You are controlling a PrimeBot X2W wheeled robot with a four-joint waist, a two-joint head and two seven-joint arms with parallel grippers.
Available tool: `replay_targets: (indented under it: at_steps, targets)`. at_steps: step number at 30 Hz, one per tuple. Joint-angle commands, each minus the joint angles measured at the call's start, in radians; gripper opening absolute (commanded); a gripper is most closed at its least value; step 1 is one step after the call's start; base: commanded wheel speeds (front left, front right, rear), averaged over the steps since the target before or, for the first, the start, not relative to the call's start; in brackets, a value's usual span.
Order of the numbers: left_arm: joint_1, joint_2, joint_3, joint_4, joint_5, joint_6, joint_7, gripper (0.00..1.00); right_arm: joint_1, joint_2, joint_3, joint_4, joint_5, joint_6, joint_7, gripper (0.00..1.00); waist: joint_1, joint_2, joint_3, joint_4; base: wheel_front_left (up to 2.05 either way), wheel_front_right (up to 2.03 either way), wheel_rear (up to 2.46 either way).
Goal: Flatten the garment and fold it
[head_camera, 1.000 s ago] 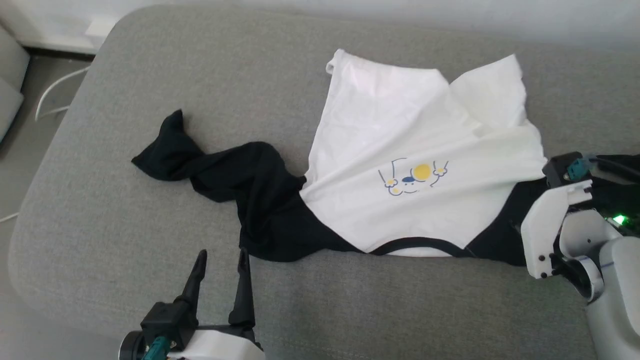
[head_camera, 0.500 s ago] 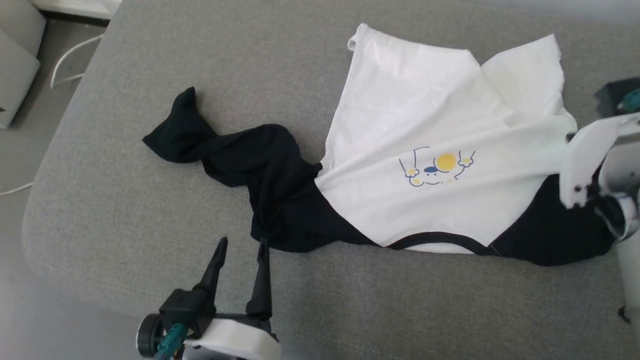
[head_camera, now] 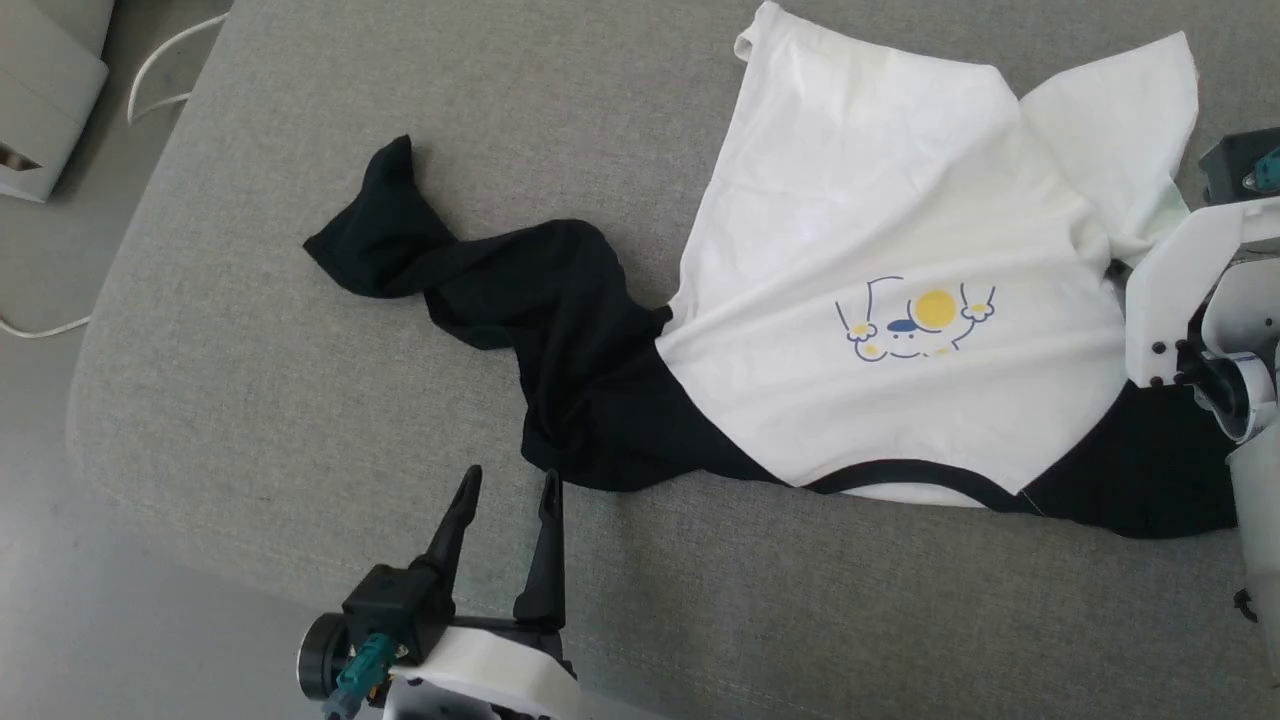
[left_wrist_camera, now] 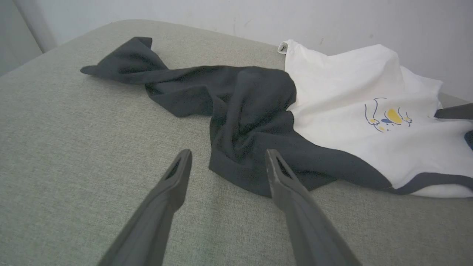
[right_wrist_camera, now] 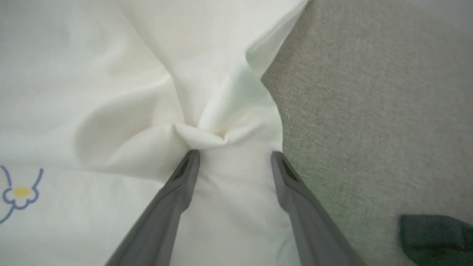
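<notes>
Now we are moving our right gripper (right_wrist_camera: 233,157) farther across the garment (head_camera: 800,380) lying crumpled on the grey couch (head_camera: 250,380). It is spreading wide astride a bunched white fold, gripping nothing. Our left gripper (head_camera: 509,480) is hovering wide and empty near the twisted black sleeve (head_camera: 480,290), so we are judging that flattening is only beginning.

The head camera looks down on the garment (head_camera: 880,220), shared with both wrist cameras (the right very close).

Home-like room: grey upholstered seat (head_camera: 250,380), pale wall (left_wrist_camera: 221,14), plain floor (head_camera: 60,600).
</notes>
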State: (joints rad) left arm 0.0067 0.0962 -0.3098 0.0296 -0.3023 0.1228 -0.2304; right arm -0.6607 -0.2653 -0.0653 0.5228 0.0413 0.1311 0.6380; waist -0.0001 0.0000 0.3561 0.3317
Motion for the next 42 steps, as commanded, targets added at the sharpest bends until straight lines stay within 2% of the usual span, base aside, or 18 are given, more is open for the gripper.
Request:
replay_targets:
  at_steps: [1,4,5,6,7,15,22,27,28,29,32,37,42]
  targets:
    - [-0.021,-0.004,-0.003,0.004,-0.004,-0.007,-0.005,1.00,0.024,0.006,0.008,0.027,0.006,0.000,0.023,1.00,0.0001,0.0000,-0.001,0.001,0.00,0.00,0.00]
    - [-0.025,-0.006,-0.010,0.006,-0.008,-0.011,-0.003,1.00,0.032,-0.005,0.005,0.025,0.014,0.000,0.049,1.00,0.0001,0.0000,0.002,0.007,0.00,0.00,0.00]
    - [-0.026,-0.007,-0.013,0.006,-0.011,-0.012,-0.003,1.00,0.032,-0.007,-0.004,0.021,0.013,0.000,0.045,0.88,0.0001,0.0000,0.004,0.010,0.00,0.00,0.00]
    - [-0.028,-0.008,-0.015,0.007,-0.013,-0.014,-0.003,1.00,0.031,-0.007,-0.013,0.016,0.007,0.000,0.035,0.35,0.0001,0.0000,0.007,0.012,0.00,0.00,0.00]
    - [-0.029,-0.008,-0.016,0.007,-0.015,-0.014,-0.003,1.00,0.030,-0.005,-0.017,0.009,0.000,0.000,0.023,0.00,0.0001,0.0000,0.008,0.015,0.00,0.00,0.00]
    - [-0.022,-0.004,-0.020,0.008,-0.020,-0.013,-0.006,1.00,-0.057,-0.021,-0.017,-0.051,-0.032,0.000,-0.072,0.00,0.0001,0.0000,0.014,0.025,0.00,0.00,0.00]
    - [-0.030,-0.011,-0.046,0.012,-0.030,-0.023,-0.007,1.00,-0.162,-0.074,-0.039,-0.062,-0.054,0.000,-0.046,0.00,0.0001,0.0000,0.033,0.049,0.00,0.00,0.00]
    - [-0.038,-0.015,-0.061,0.024,-0.034,-0.030,-0.008,1.00,-0.193,-0.115,-0.091,-0.053,-0.095,0.000,-0.042,0.00,0.0001,0.0000,0.047,0.078,0.00,0.00,0.00]
    - [-0.040,-0.015,-0.062,0.025,-0.034,-0.030,-0.008,1.00,-0.197,-0.112,-0.109,-0.047,-0.106,0.000,-0.043,0.45,0.0001,0.0000,0.050,0.080,0.00,0.00,0.00]
    - [-0.042,-0.015,-0.062,0.027,-0.036,-0.030,-0.009,1.00,-0.200,-0.105,-0.125,-0.043,-0.117,0.000,-0.046,1.00,0.0001,0.0000,0.052,0.081,0.00,0.00,0.00]
    - [-0.046,-0.016,-0.063,0.031,-0.038,-0.028,-0.010,1.00,-0.204,-0.075,-0.133,-0.036,-0.136,0.000,-0.064,1.00,0.0001,0.0000,0.051,0.075,0.00,0.00,0.00]
    - [-0.044,-0.013,-0.067,0.037,-0.038,-0.026,-0.010,1.00,-0.178,-0.036,-0.107,-0.058,-0.073,0.000,-0.109,1.00,0.0001,0.0000,0.007,0.045,0.00,0.00,0.00]
    - [-0.023,0.006,-0.060,0.018,-0.031,-0.008,-0.006,1.00,-0.063,-0.012,-0.078,-0.190,0.042,0.000,-0.181,1.00,0.0001,0.0000,-0.065,0.001,0.00,0.00,0.00]
